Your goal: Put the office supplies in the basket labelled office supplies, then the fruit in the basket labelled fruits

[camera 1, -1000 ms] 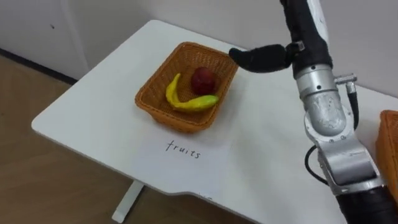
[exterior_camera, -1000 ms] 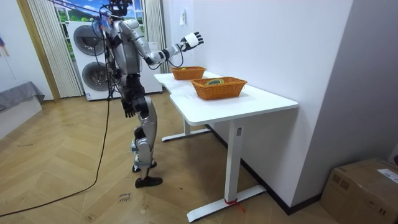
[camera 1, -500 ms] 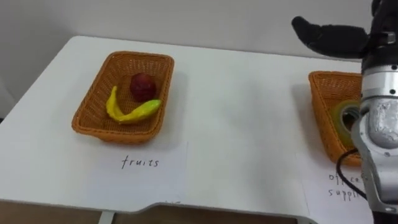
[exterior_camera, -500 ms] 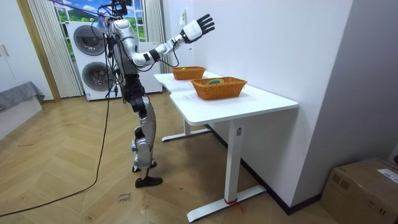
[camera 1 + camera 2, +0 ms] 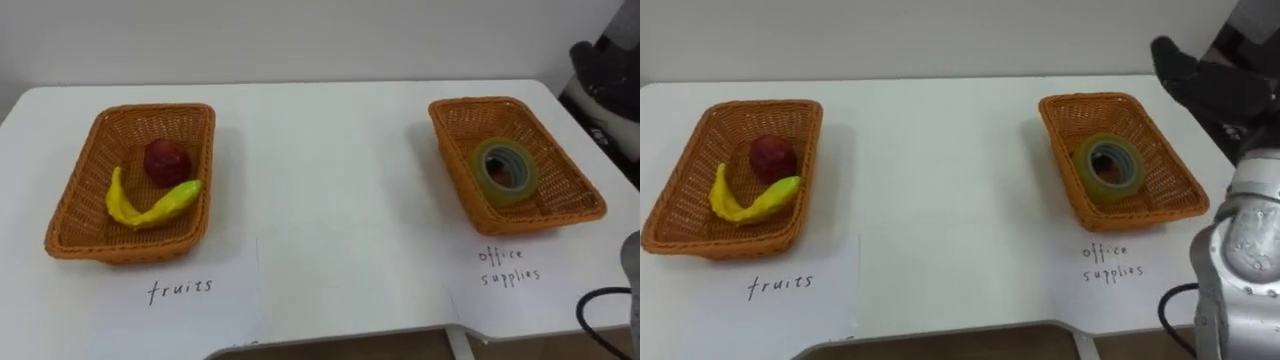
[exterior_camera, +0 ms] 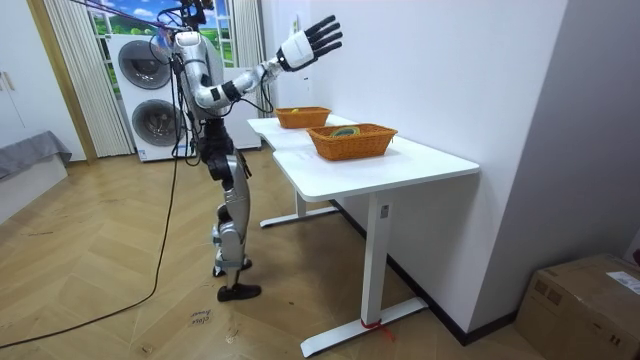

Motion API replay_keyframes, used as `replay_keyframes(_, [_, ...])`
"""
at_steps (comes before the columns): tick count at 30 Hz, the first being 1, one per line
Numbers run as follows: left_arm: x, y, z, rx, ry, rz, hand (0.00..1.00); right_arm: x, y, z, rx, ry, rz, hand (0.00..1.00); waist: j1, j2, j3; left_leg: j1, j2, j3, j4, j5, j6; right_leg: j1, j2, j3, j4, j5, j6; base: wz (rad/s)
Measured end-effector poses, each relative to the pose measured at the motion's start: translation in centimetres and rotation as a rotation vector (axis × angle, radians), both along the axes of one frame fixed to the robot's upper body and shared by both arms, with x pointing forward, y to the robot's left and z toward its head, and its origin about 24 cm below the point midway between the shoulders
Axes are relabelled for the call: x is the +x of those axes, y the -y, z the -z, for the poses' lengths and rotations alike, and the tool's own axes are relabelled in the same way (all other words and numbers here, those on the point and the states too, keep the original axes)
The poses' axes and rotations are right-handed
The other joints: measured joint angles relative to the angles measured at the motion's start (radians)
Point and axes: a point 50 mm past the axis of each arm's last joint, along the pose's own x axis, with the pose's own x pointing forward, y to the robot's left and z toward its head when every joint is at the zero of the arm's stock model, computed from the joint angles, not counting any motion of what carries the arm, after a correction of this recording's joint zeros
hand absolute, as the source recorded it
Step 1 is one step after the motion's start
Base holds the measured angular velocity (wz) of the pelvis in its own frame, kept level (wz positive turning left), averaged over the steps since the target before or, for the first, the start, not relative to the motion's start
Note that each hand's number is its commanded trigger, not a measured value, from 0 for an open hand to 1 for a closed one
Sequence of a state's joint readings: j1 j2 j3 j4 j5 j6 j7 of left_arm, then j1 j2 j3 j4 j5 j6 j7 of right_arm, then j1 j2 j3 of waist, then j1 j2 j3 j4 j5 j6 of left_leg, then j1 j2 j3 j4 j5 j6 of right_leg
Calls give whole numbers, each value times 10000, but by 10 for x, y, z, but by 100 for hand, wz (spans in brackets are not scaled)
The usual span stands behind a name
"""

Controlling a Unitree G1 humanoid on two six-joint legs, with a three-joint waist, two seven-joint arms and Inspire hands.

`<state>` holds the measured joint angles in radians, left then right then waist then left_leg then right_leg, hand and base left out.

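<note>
1. On the white tabletop, red apple and yellow banana are seen in the left woven orange basket, greenish tape roll in the right basket.
2. The raised right hand is spread, empty; the right basket could be clipped on lowering.

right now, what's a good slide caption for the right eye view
White table: banana and apple in the fruits basket, tape roll in the office supplies basket, right hand raised open.
</note>
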<state>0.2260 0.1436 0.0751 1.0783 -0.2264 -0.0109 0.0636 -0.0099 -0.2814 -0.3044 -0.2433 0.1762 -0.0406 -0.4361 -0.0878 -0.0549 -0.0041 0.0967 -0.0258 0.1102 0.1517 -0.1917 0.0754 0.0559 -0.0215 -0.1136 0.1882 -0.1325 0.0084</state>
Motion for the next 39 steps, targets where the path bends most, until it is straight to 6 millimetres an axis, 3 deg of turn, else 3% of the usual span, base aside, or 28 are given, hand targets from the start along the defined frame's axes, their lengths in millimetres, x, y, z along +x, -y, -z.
replay_keyframes(10, [-11,-3,0,150,-188,-680,0,-52,44,51,3143,-949,2861,0,-451,68,24,-49,75,81,-4,-54,-56,-74,77,73,-7,3,-12,-2])
replay_keyframes(12, [-13,-4,0,288,-264,-747,0,-61,52,62,3606,-1213,3558,0,-474,136,-25,-17,108,179,3,-84,-64,-62,102,134,-8,3,-12,-8])
replay_keyframes(14, [-17,-5,-1,428,-346,-936,0,-73,65,79,4252,-1550,4768,0,-512,201,-68,27,119,209,5,-106,-69,-30,122,247,-14,2,-15,-6])
replay_keyframes(19, [-12,-6,-4,584,41,-1224,0,-116,86,130,6442,-2739,7524,0,-547,182,-62,20,99,208,18,-129,-75,-40,96,238,-6,-49,-49,-1])
replay_keyframes(23, [-18,-7,-4,613,-81,-1329,0,-161,80,176,8382,-3807,9724,0,-660,166,-60,29,95,190,124,-151,-96,-63,82,212,50,-225,-74,2])
replay_keyframes(29, [-18,-10,-5,576,40,-1537,0,-204,68,212,9211,-5257,11793,0,-719,184,-46,31,103,163,103,-167,-119,-70,112,269,22,-294,-69,1])
replay_keyframes(34, [-16,-9,-6,416,226,-1513,0,-226,54,236,9718,-6513,12346,0,-660,220,-28,26,102,159,6,-165,-121,-72,103,299,14,-306,-70,0])
replay_keyframes(39, [-19,-5,-3,139,73,-1461,0,-247,30,266,10271,-8591,11568,0,-578,231,-34,24,108,146,-15,-204,-133,-41,114,285,3,-319,-74,0])
